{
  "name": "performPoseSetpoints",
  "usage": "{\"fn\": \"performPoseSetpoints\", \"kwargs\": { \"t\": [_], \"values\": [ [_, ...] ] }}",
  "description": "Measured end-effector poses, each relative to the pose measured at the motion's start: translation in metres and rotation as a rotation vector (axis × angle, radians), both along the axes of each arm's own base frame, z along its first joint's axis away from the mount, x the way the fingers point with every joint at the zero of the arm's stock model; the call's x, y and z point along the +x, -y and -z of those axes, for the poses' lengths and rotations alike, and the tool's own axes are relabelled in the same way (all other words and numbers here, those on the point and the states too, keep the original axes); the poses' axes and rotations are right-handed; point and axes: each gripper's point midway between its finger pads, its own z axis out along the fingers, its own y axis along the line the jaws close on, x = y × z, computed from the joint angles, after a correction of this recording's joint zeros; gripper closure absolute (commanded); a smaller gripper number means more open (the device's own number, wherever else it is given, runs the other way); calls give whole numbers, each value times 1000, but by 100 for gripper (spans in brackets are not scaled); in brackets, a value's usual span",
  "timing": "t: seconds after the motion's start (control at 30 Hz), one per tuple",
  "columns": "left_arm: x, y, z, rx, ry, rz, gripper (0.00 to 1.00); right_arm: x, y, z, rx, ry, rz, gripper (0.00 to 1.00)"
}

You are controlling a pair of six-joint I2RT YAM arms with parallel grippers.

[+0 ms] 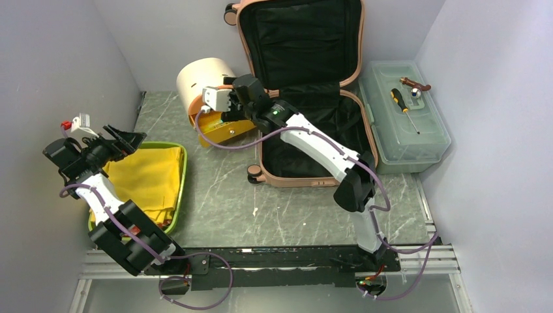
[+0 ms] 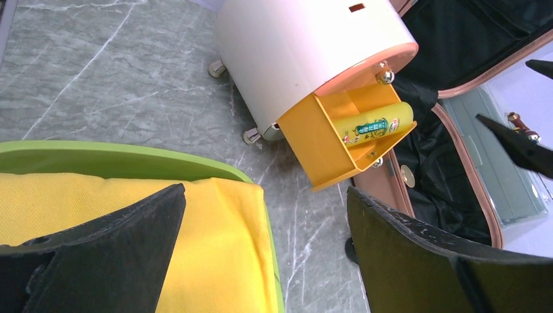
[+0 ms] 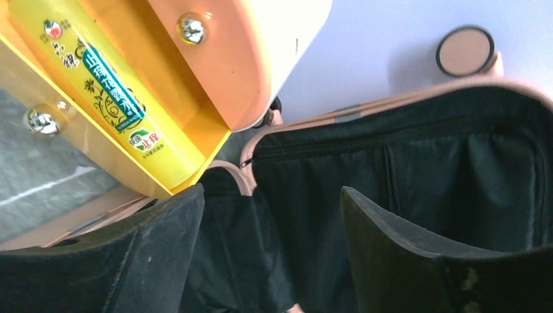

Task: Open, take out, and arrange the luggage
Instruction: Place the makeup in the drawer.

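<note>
While the suitcase (image 1: 300, 45) lies open with its lid raised, my right gripper (image 3: 270, 202) hangs wide open and empty at its left edge, beside the drawer box (image 1: 199, 78). My left gripper (image 2: 267, 208), spread wider and empty, is well left of the suitcase.

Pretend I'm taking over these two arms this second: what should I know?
Left gripper: jaws open, empty, over the yellow cloth in the green tray.
Right gripper: jaws open, empty, by the open drawer of the cream box, a yellow tube in it.
Luggage: lies open, lid upright; a round beige object shows on the black lining, though the right arm hides part.
Done: opened; not yet emptied.
Left: probably take out what is still inside, then finish arranging.
</note>
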Motion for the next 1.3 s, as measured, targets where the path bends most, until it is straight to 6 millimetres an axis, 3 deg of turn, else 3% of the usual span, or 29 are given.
{"fn": "performPoseSetpoints", "kwargs": {
  "t": [0.13, 0.2, 0.27, 0.33, 0.5, 0.97, 1.2, 1.3],
  "values": [
    [0, 0, 0, -4, -1, 0, 1, 1, 10, -9, 103, -36, 66, 71],
    [0, 0, 0, -4, -1, 0, 1, 9, 17, -4, 152, -65, 110, 83],
    [0, 0, 0, -5, -1, 0, 1, 19, 24, 4, 188, -93, 148, 87],
    [0, 0, 0, -4, -1, -1, 1, 36, 31, 13, 232, -124, 195, 88],
    [-1, -1, 0, -4, -1, -5, 1, 57, 37, 43, 269, -198, 233, 90],
    [-1, -2, 0, -5, -1, -8, 1, 30, 11, 83, 253, -364, 143, 90],
    [-1, -3, 0, -5, -1, -10, 1, 35, 12, 104, 219, -370, 161, 90],
    [-2, -3, 0, -5, -1, -10, 1, 41, 8, 104, 223, -339, 164, 91]
  ]
}}
